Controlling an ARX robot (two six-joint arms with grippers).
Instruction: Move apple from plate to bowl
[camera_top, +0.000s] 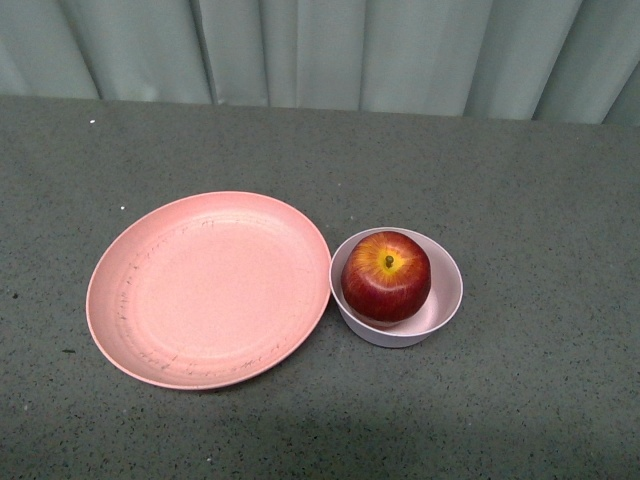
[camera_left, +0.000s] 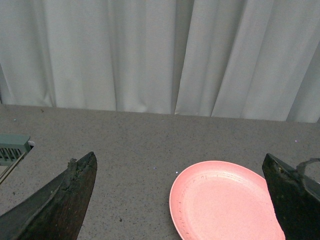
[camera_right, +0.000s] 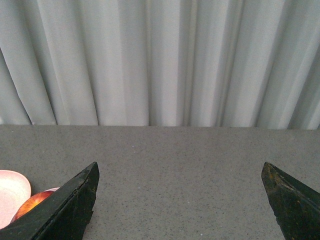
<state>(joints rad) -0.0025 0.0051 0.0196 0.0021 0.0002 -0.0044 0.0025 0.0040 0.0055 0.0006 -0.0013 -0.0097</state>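
The dark red apple (camera_top: 386, 275) with a yellow patch round its stem sits inside the small pale pink bowl (camera_top: 445, 297). The wide salmon-pink plate (camera_top: 200, 290) lies empty just left of the bowl, almost touching it. Neither arm shows in the front view. My left gripper (camera_left: 180, 170) is open and empty, with the plate (camera_left: 220, 202) between and beyond its fingertips. My right gripper (camera_right: 180, 172) is open and empty over bare table; a sliver of the apple (camera_right: 30, 204) and part of the plate (camera_right: 12, 192) peek out past one finger.
The grey speckled table (camera_top: 520, 180) ends at a pale curtain (camera_top: 320, 50) along the back. A grey-green vented box (camera_left: 12, 147) sits at the table's edge in the left wrist view.
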